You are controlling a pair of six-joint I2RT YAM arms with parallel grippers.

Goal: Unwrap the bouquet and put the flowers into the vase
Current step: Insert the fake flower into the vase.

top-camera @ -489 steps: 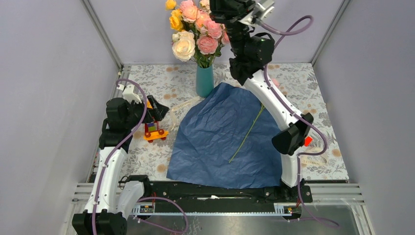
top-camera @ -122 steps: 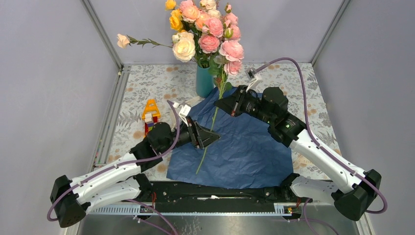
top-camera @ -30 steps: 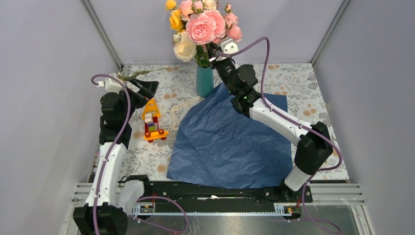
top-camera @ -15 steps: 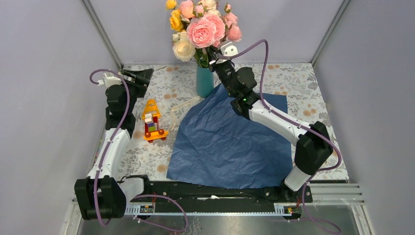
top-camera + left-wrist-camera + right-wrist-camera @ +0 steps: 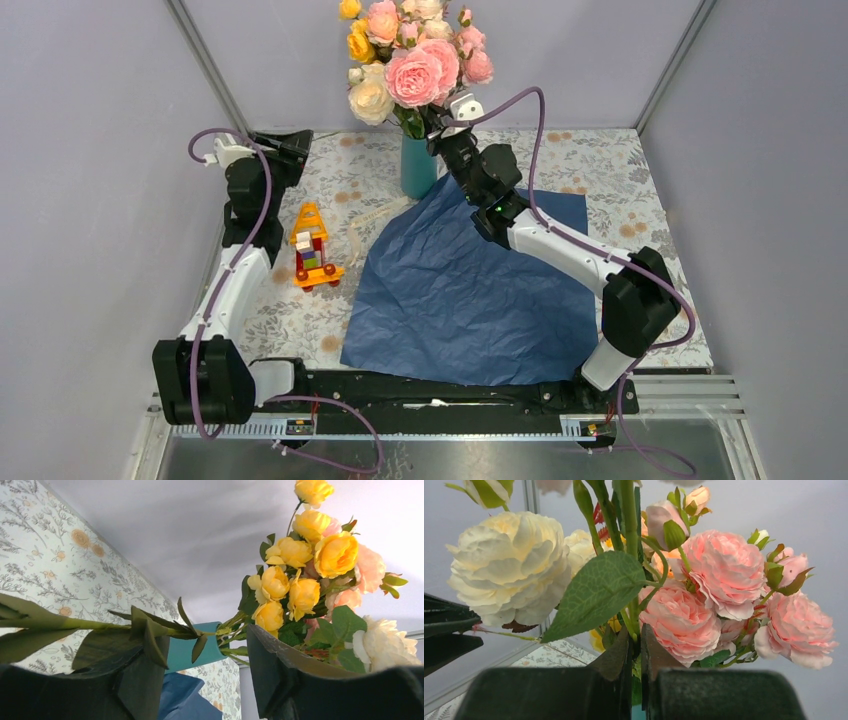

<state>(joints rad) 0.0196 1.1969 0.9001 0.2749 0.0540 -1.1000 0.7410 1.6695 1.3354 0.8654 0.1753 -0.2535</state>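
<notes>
The teal vase (image 5: 418,168) stands at the back of the table with a big yellow, cream and pink bunch in it. Just above its mouth my right gripper (image 5: 438,125) is shut on the green stem (image 5: 630,555) of the pink flowers (image 5: 425,75), which stand upright among the other blooms. The blue wrapping paper (image 5: 470,280) lies spread flat on the table. My left gripper (image 5: 290,148) is raised at the back left, open. In the left wrist view a leafy green stem (image 5: 90,624) runs across its left finger to the vase (image 5: 192,650).
A small colourful toy (image 5: 315,250) stands on the flowered cloth left of the paper, with a pale ribbon (image 5: 365,222) beside it. Cage posts and grey walls close in the back corners. Yellow roses (image 5: 295,580) and a cream rose (image 5: 509,565) crowd the vase mouth.
My left gripper has swung toward the back left corner and its jaws have narrowed. The right gripper has come well down, holding the pink flowers at the vase.
</notes>
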